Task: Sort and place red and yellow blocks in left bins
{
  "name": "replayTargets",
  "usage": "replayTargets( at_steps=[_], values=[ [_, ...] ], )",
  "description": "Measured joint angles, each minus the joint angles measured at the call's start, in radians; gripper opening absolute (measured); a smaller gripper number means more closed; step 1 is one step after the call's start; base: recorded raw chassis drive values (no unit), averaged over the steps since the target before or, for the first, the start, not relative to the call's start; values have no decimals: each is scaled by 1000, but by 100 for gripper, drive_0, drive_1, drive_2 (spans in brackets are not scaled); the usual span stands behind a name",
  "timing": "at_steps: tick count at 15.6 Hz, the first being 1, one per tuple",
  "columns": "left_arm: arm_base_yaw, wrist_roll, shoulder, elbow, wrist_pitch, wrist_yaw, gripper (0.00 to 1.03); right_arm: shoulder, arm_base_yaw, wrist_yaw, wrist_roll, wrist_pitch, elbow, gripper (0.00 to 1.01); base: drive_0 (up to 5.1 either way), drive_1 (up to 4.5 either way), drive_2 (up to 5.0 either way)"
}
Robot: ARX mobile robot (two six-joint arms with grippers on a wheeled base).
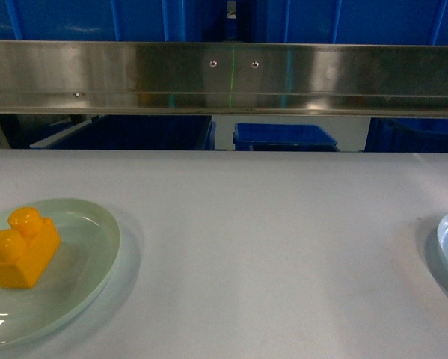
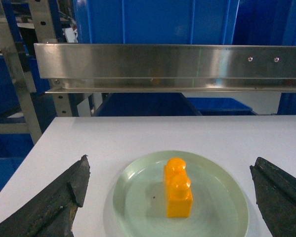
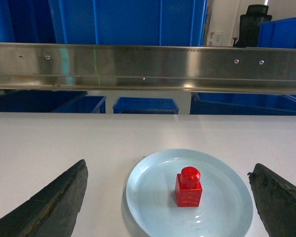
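Table: white, flat, carrying two plates, one under each claw. Beyond its far edge a steel rail runs across at full width, well ahead of both claws. Blue bins stand behind and above the rail; further blue crates sit below it.

Left claw: fingers spread wide apart, holding nothing. The green plate lies on the table between and just ahead of the fingers, touching neither. On it rests the yellow brick, upright, two studs on top, set lengthwise away from the claw and roughly midway between the fingers. In the head view this plate sits at the lower left of the table with the brick toward its left side.

Right claw: fingers likewise wide apart, gripping nothing. The pale blue plate lies between and just ahead of them, clear of both. A red brick, single stud on top, stands upright near the plate's centre, slightly toward the right finger. In the head view only the edge of this plate shows at the right border; the red brick is out of frame there.

Neither brick is in a bin. The two plates are well apart.
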Motion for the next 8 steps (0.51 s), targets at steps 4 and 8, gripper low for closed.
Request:
replayTargets(
  at_steps=[4,8],
  values=[
    [0,0,0,0,0,0,98,0,0,0,0,0,0,98,0,0,0],
    [0,0,0,0,1,0,98,-1,48,52,-1,0,0,98,0,0,0]
  ],
)
